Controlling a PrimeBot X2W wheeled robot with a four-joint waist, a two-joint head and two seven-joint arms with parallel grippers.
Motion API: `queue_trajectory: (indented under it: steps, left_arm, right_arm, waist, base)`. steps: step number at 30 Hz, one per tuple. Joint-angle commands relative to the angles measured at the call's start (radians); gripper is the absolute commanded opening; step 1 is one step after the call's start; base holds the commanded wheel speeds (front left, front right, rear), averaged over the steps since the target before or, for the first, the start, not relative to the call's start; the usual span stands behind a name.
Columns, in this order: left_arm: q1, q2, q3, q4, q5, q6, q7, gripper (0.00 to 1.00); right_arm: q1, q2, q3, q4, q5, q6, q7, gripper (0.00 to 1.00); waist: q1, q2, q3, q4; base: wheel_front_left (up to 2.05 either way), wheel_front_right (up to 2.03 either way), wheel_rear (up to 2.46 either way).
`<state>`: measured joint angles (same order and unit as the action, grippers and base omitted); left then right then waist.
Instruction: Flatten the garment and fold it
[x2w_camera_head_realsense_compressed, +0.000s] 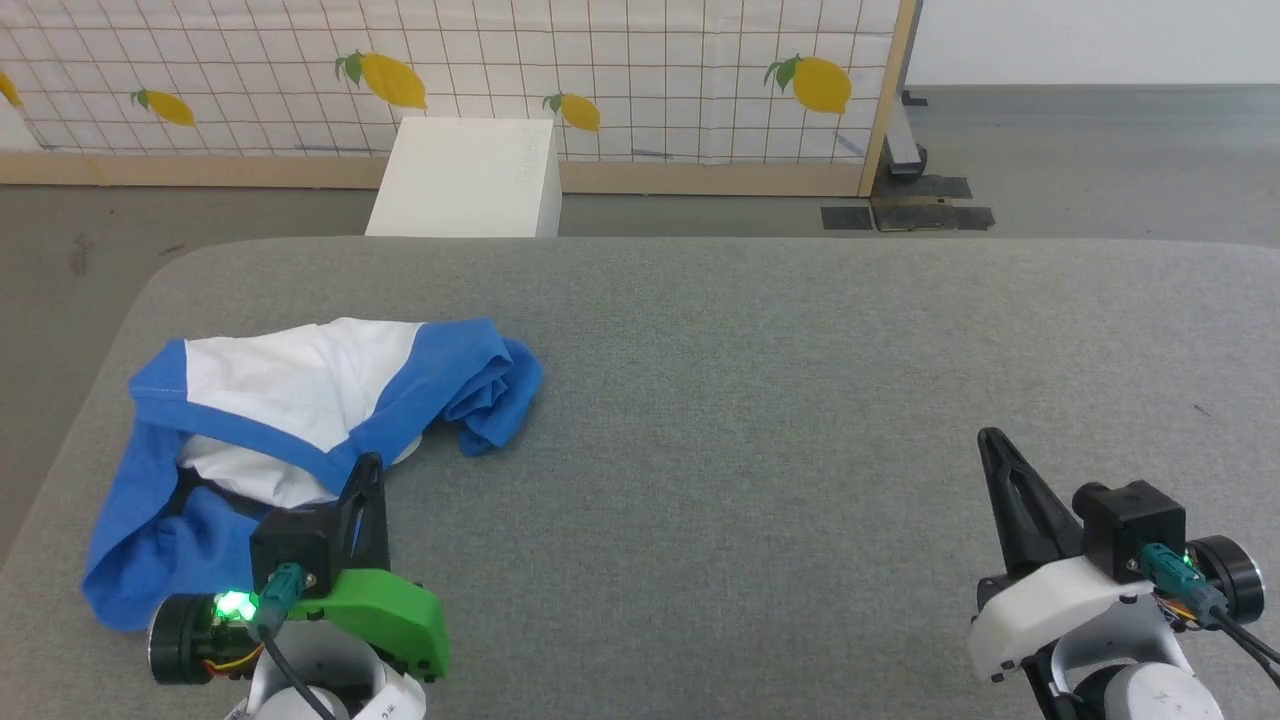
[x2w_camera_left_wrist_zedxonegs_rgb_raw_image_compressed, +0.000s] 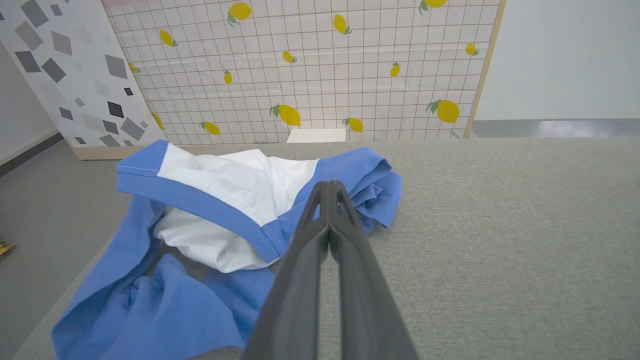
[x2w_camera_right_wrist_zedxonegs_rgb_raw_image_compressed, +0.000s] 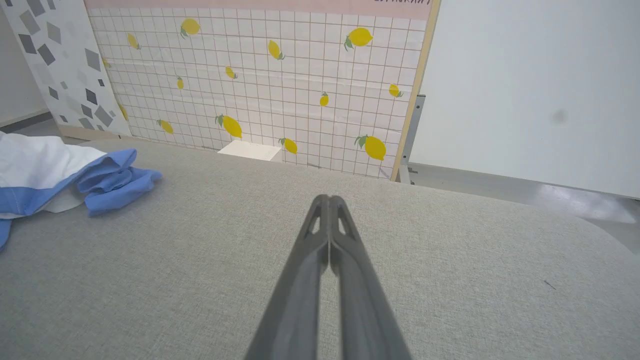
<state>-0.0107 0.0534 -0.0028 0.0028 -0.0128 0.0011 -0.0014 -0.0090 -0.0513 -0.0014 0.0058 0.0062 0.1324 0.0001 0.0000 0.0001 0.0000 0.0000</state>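
Garment (x2w_camera_head_realsense_compressed: 290, 390) crumpled near left gripper (x2w_camera_head_realsense_compressed: 368, 464); right gripper (x2w_camera_head_realsense_compressed: 990, 438) well apart; both closed, empty

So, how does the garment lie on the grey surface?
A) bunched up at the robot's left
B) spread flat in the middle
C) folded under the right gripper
A: the garment lies crumpled near the left gripper, well apart from the right gripper.

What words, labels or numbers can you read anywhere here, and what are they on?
Nothing reads clearly enough to quote.
Pink strip atop the lemon screen: dark lettering, cut off by the frame.
White box: faint marks, unreadable.
White tag at the head view's bottom edge: tiny characters, blurred.
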Motion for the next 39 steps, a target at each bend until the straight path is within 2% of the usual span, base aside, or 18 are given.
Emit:
queue_trajectory:
  steps: [1, 39]
  left_arm:
    - [0.011, -0.003, 0.003, -0.003, 0.013, -0.001, 0.001, 0.0]
    - [0.011, -0.003, 0.003, -0.003, 0.013, -0.001, 0.001, 0.0]
  right_arm:
    - [0.009, 0.001, 0.001, -0.006, -0.006, -0.002, 0.0, 0.0]
    - [0.009, 0.001, 0.001, -0.006, -0.006, -0.002, 0.0, 0.0]
  waist:
    - [0.0, -0.0001, 0.0, 0.0]
    - [0.0, -0.0001, 0.0, 0.0]
  base:
    - [0.0, 0.0, 0.0]
    - [0.0, 0.0, 0.0]
